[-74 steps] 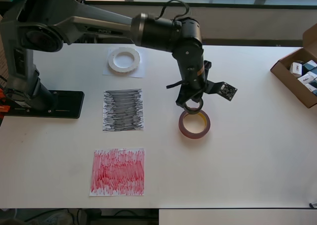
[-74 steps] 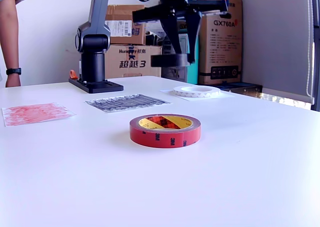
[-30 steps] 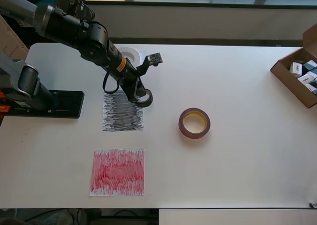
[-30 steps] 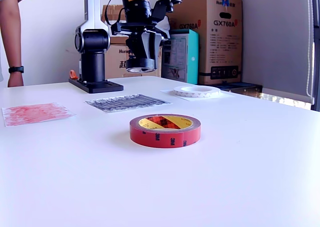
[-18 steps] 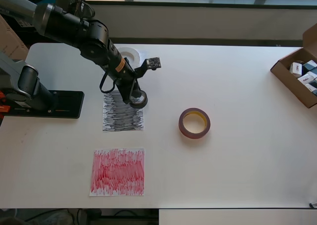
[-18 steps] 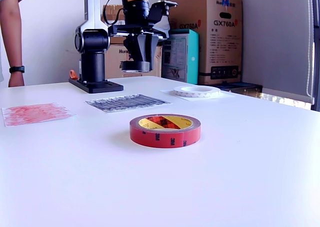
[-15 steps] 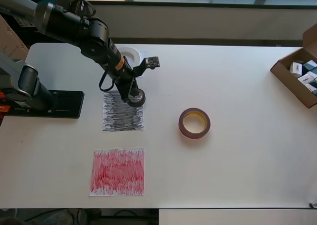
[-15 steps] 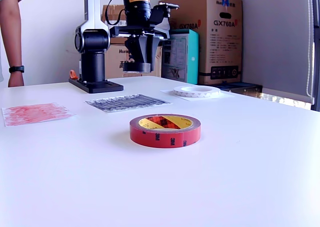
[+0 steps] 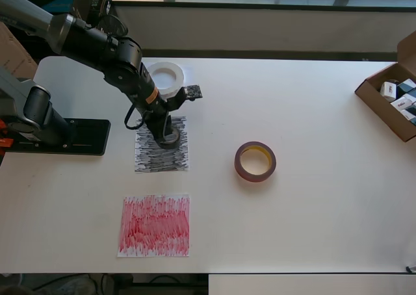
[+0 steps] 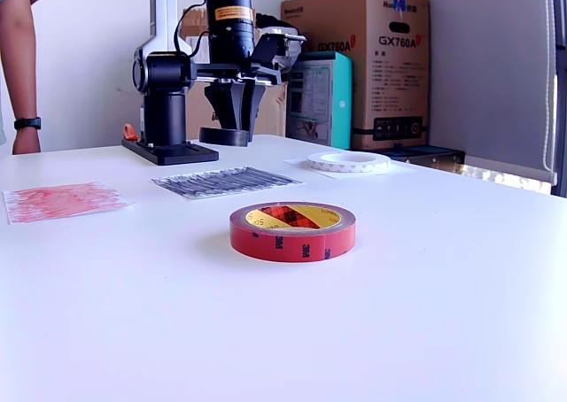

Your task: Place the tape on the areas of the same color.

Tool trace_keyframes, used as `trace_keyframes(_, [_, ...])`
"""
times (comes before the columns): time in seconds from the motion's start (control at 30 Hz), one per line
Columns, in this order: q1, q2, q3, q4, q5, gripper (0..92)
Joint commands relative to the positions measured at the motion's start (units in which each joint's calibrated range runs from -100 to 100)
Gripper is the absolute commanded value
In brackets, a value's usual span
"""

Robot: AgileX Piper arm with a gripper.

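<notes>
My gripper (image 9: 167, 135) is shut on the small black roll (image 9: 171, 138), which it holds low over the scribbled black sheet (image 9: 160, 153). In the exterior view the black roll (image 10: 223, 137) hangs from the gripper (image 10: 227, 127) a little above the black sheet (image 10: 223, 181). On the plain white sheet (image 9: 184, 92) lies the white ring (image 9: 164, 76), also seen at the back as the white ring (image 10: 348, 161). The red-brown roll (image 9: 255, 162) lies on bare table to the overhead view's right of the black sheet, and the red roll (image 10: 292, 230) is nearest the exterior camera. The red sheet (image 9: 155, 225) has nothing on it.
An open cardboard box (image 9: 383, 106) holding small packets sits at the overhead view's right edge. The arm's black base plate (image 9: 71, 137) is at the left. Stacked cartons (image 10: 381, 65) stand behind the table, and a person's arm (image 10: 18, 65) shows at the exterior view's left.
The gripper has carried the black roll from beside the red-brown roll over to the black sheet, moving inward over it and lowering in the last half second.
</notes>
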Motion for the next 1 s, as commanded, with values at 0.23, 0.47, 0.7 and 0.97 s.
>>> trace_keyframes(0.23, [0.7, 0.45, 4.61, -0.51, -3.24, 0.0])
trace_keyframes(0.47, [0.47, 0.45, 5.16, -1.79, -3.24, 0.0])
trace_keyframes(0.7, [0.07, 0.45, 5.25, -6.28, -2.91, 1.2])
trace_keyframes(0.97, [0.07, 0.45, 5.25, -6.28, -2.5, 24.6])
